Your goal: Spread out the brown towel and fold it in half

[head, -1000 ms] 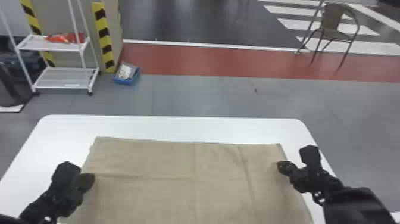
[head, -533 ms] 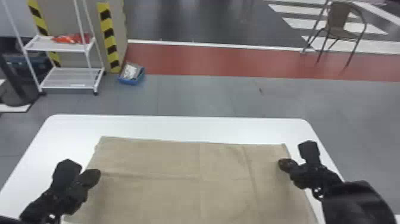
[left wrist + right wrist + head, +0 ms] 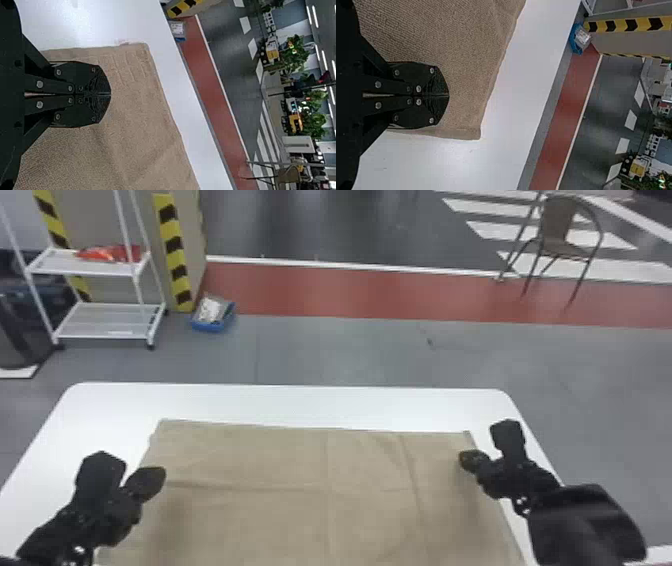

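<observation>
On my left, the left gripper [image 3: 109, 94], tips together with nothing visible between them, has edged up the towel's left side towards the table's [image 3: 280, 402] far edge. The towel [image 3: 270, 510] lies spread nearly flat, its far hem just short of that edge. The right gripper [image 3: 447, 95], likewise pinched together and empty, has crept the same way. I'd say spreading is almost done; folding remains.

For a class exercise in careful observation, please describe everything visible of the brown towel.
The brown towel looks like woven cloth with a hemmed-looking edge. It lies spread on the white table, far corners flat, creases running lengthwise and crosswise. The shut left gripper and right gripper are over its side margins; whether either touches it is unclear.
</observation>
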You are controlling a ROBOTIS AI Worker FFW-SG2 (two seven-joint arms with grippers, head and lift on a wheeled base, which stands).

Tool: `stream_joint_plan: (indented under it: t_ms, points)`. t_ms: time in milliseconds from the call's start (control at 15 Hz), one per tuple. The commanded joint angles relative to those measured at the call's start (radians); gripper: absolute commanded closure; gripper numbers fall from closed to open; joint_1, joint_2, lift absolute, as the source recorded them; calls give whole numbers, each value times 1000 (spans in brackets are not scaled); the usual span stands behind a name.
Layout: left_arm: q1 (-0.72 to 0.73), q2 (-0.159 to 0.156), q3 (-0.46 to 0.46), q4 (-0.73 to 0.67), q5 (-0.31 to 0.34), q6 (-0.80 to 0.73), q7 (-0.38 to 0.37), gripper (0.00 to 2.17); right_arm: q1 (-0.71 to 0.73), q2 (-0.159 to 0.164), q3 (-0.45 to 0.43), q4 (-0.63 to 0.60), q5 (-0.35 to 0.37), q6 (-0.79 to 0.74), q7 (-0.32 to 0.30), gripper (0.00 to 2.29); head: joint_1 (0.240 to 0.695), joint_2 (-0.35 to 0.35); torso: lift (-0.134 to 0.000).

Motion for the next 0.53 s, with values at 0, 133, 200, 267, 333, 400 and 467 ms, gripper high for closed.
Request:
stream_joint_plan:
  t_ms: [0, 133, 200, 267, 333, 400, 467]
  points:
    - [1, 3, 1, -4, 2, -1, -2, 1882, -26, 5, 2, 20, 6, 18, -4, 1835, 695, -154, 0]
    - [-1, 9, 4, -4, 9, -1, -5, 1882, -41, 5, 8, 36, 10, 21, -15, 1835, 695, -151, 0]
    - [-1, 12, 4, -4, 14, -1, -5, 1882, -47, 7, 15, 40, 10, 30, -20, 1835, 695, -150, 0]
    - [-2, 16, 4, -4, 19, -4, -5, 1882, -50, 10, 21, 40, 10, 48, -20, 1835, 695, -148, 0]
    - [-2, 19, 4, -4, 26, -4, -5, 1882, -49, 13, 25, 39, 10, 55, -20, 1835, 695, -145, 0]
    - [1, 19, 4, -7, 26, -7, -5, 1882, -41, 16, 25, 29, 9, 70, -20, 1835, 695, -139, 0]
    - [1, 21, 4, -7, 28, -7, -5, 1882, 3, 25, 8, -32, -4, 79, -15, 1835, 695, -136, 0]
